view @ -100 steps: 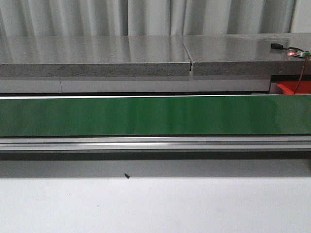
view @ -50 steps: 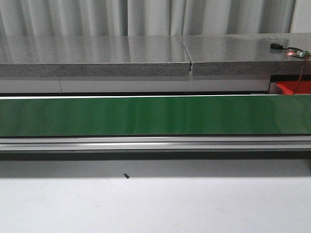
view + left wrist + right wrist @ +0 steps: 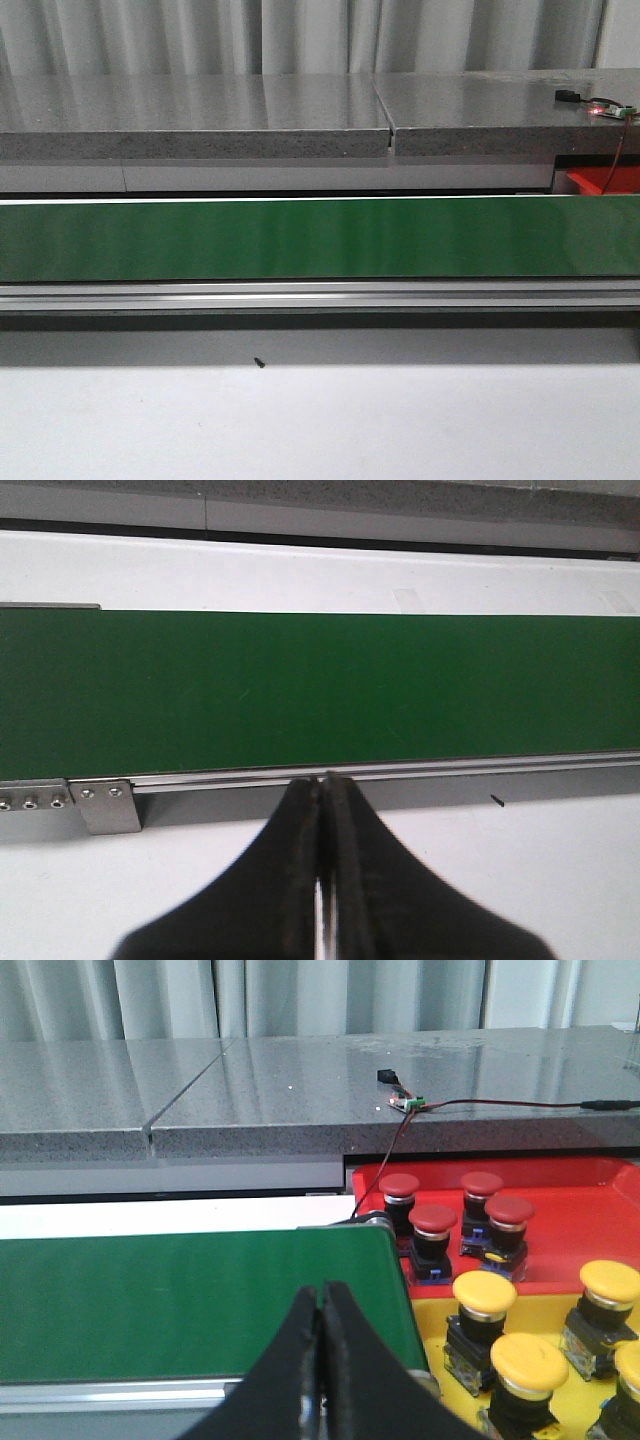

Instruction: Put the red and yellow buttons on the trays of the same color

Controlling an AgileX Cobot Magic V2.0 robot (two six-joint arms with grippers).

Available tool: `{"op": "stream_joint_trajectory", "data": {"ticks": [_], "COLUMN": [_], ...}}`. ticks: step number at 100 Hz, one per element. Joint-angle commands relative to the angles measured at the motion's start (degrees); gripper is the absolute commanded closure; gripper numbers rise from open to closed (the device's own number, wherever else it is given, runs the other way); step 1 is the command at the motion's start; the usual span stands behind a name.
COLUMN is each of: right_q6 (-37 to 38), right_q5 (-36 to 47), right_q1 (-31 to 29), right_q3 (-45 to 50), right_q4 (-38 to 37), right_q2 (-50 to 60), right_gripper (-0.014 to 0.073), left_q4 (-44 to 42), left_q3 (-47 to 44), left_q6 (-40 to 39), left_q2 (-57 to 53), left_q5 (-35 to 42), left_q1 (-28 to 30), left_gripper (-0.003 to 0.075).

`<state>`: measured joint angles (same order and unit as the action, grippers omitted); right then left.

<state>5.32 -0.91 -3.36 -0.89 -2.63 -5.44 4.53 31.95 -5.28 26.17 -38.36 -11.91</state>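
Long green conveyor belt (image 3: pixel 300 238) stays bare; left gripper (image 3: pixel 322 785) waits and right gripper (image 3: pixel 320 1295) moves, jaws pressed together.

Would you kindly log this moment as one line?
belt: no buttons | left gripper: shut | right gripper: shut | red tray, yellow tray: hold matching buttons

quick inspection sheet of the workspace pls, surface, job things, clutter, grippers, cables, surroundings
surface: green conveyor belt bare, no button on it; white table in front.
job's things: four red buttons on the red tray, yellow buttons on the yellow tray, both trays at the belt's right end.
clutter: small dark speck on the white table.
grippers: left gripper shut, empty; right gripper shut, empty.
cables: red wire from a small board on the grey counter.
surroundings: grey counter, pale curtain behind.
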Motion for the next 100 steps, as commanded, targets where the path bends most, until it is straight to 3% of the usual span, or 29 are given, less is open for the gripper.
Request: {"op": "stream_joint_trajectory", "data": {"ticks": [1, 17, 100], "right_q6": [-0.02, -0.02, -0.02], "right_q5": [5.20, 1.60, 1.53], "right_q1": [-0.29, -0.29, -0.35], "right_q3": [0.50, 1.63, 1.64], "right_q4": [-0.84, -0.91, -0.86], "right_q2": [1.86, 7.48, 7.26], "right_gripper": [0.0661, 0.0661, 0.0661], "left_q4": [0.46, 0.46, 0.46], "left_q3": [1.59, 1.59, 1.59], "left_q6": [-0.35, -0.35, -0.35], "left_q2": [0.24, 0.24, 0.24], "left_q5": [3.76, 3.76, 3.76], "left_q1": [-0.41, -0.41, -0.41], "left_gripper": [0.0739, 0.0739, 0.0739]}}
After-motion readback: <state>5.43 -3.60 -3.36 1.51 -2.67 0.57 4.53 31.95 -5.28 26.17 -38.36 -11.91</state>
